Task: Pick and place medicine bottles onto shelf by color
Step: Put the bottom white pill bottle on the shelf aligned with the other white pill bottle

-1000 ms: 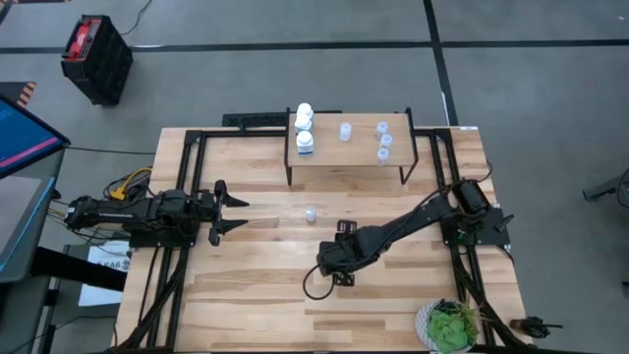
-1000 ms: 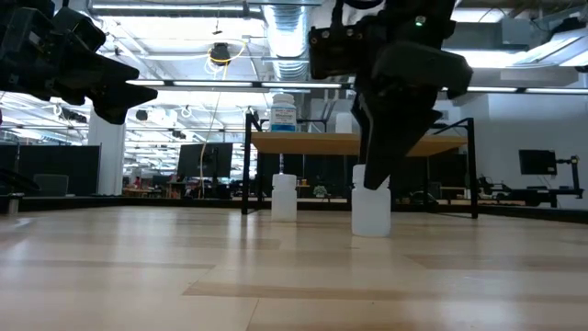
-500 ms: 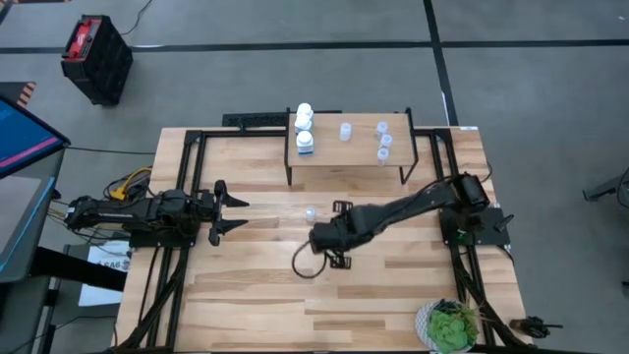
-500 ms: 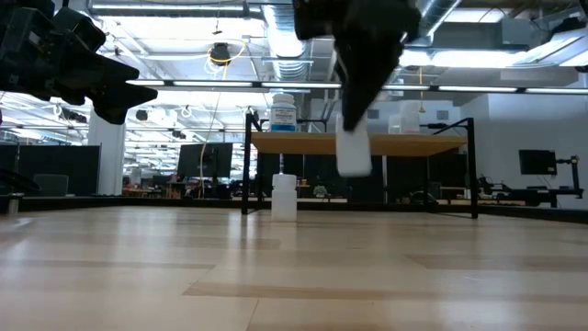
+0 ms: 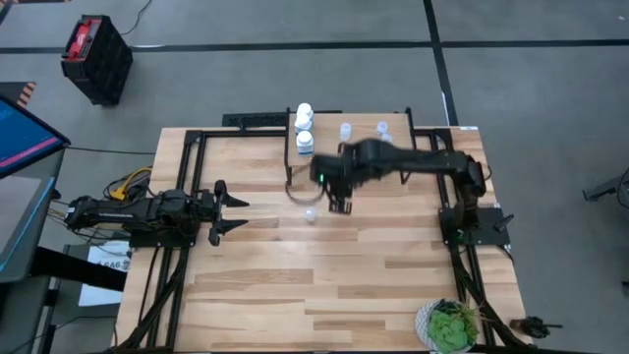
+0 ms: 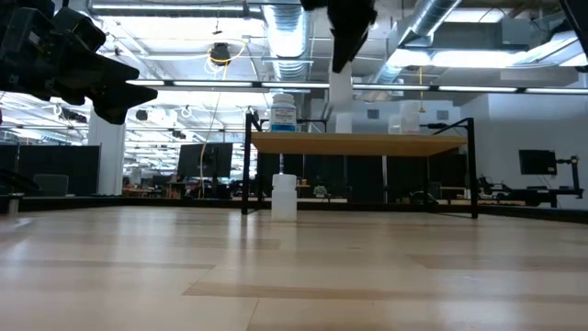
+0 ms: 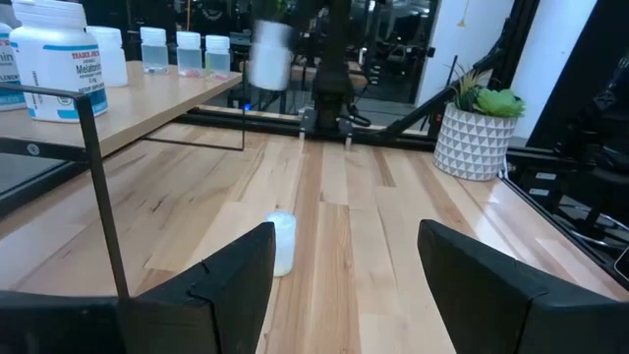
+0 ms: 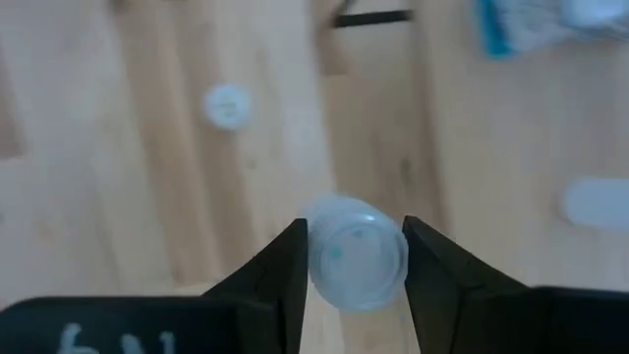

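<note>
My right gripper [image 8: 354,224] is shut on a small pale translucent medicine bottle [image 6: 341,87] and holds it in the air in front of the shelf [image 5: 344,157]. In the high view my right gripper [image 5: 338,197] hides this bottle. A second translucent bottle [image 5: 311,213] stands on the table on its base. On the shelf, white bottles [image 5: 306,128] stand at the left and translucent ones [image 5: 382,138] toward the right. My left gripper [image 5: 228,211] waits open at the table's left side. My right gripper pinches the translucent bottle by its round side wall [image 8: 329,258] between its two fingers, close to the cap end. The fingers [image 6: 347,37] come from above, slanting down. The bottle hangs upright below them, lifted clear of the table, higher than the shelf board.
A potted green plant [image 5: 450,326] stands at the table's near right corner. The shelf's thin black legs [image 6: 250,165] rise at the far side. Bare wood lies across the table's near half. A black crate with red on its top sits on the floor beyond the table.
My right gripper has shut on a translucent bottle that stood on the table's middle. It has risen and swung toward the far edge, up to the shelf's front. The bottle has been lifted clear and stays upright.
</note>
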`<state>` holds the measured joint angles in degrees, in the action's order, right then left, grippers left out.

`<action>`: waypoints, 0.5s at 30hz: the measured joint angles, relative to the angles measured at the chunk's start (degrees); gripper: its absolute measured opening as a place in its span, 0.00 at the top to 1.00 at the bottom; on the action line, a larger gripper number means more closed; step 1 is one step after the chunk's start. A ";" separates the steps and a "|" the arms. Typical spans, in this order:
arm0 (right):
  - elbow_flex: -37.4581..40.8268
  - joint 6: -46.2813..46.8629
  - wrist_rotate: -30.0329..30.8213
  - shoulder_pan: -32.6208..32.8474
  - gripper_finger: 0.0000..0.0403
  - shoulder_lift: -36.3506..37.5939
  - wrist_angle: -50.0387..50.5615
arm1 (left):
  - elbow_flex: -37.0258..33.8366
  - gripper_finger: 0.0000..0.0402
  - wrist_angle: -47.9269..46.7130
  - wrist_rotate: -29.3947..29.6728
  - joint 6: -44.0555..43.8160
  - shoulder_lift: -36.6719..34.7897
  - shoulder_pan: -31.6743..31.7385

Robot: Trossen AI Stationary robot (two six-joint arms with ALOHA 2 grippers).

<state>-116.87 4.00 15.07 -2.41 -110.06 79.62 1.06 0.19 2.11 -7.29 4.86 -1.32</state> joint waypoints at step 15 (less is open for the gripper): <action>-0.75 -1.28 -6.30 -19.72 0.63 -0.72 -3.41 | 0.00 0.41 0.00 0.00 0.00 0.01 0.01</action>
<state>-117.62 2.72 8.77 -22.13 -110.78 76.21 1.06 0.19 2.11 -7.29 4.88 -1.31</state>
